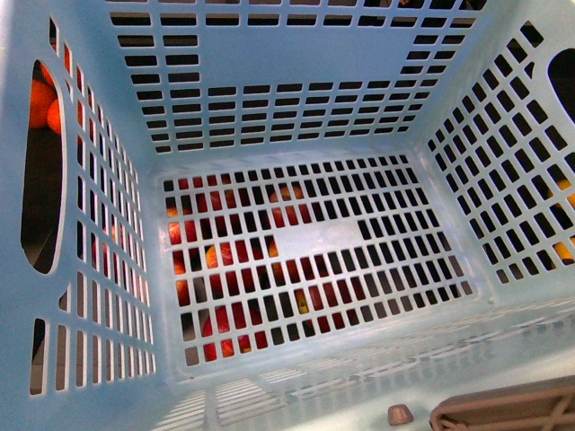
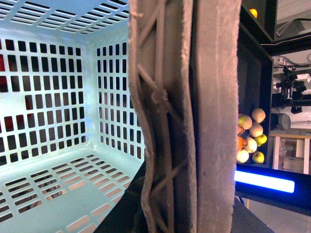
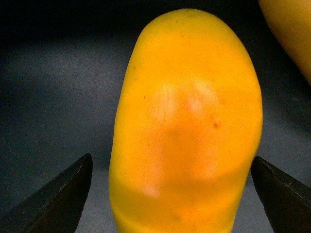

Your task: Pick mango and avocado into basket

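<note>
The light teal basket [image 1: 296, 81] fills the front view, seen from above into its slotted floor, with nothing inside. Its brown handle [image 1: 508, 409] shows at the near edge. In the left wrist view my left gripper [image 2: 182, 204] is shut on the basket's handle [image 2: 165, 97], which crosses the frame as a thick brown band. The orange-yellow mango [image 3: 187, 126] lies on a dark surface in the right wrist view, between the spread fingers of my open right gripper [image 3: 172, 194], with a gap on each side. No avocado is in view.
Red and orange fruit [image 1: 225, 260] shows through the basket's floor slots, and orange fruit [image 1: 40, 103] through its left side opening. A second yellow fruit [image 3: 291, 34] lies close beside the mango. Pale round fruit [image 2: 250, 138] is stacked on a dark shelf past the handle.
</note>
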{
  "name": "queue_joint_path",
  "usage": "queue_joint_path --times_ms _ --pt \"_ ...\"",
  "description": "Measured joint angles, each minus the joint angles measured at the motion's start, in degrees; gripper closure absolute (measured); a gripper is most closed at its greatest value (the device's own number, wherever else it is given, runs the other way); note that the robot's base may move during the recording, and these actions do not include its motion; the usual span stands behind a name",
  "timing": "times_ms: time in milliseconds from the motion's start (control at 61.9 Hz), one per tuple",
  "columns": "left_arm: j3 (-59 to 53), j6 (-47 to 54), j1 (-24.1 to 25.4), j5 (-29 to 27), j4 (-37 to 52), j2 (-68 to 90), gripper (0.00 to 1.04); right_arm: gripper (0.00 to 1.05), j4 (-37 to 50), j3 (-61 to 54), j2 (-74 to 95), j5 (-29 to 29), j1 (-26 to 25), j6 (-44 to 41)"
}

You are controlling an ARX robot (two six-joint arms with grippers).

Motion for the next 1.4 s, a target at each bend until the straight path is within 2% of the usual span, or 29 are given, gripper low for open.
queue_joint_path --times_ms 307,484,581,969,1195,1404 --pt "0.00 0.00 0.00 0.00 0.00 0.00 0.89 0.09 -1.27 6.01 3.93 0.20 0.74 2.56" --pt "0.00 0.00 0.00 0.00 0.00 0.00 0.89 0.32 -2.43 7.21 4.48 -0.02 0.92 3.08" --pt "0.00 0.00 0.00 0.00 0.00 0.00 0.89 0.40 -2.51 7.17 4.46 -0.83 0.92 4.04" --pt "0.00 0.00 0.00 0.00 0.00 0.00 0.89 0.42 2.19 -1.49 -4.92 -6.34 -2.21 9.35" --pt "0.00 0.00 0.00 0.00 0.00 0.00 0.89 0.42 6.34 -13.84 -24.24 -14.58 -7.13 13.16" --pt "0.00 0.00 0.00 0.00 0.00 0.00 0.89 0.42 4.70 -22.71 -42.64 -20.63 -8.85 16.85"
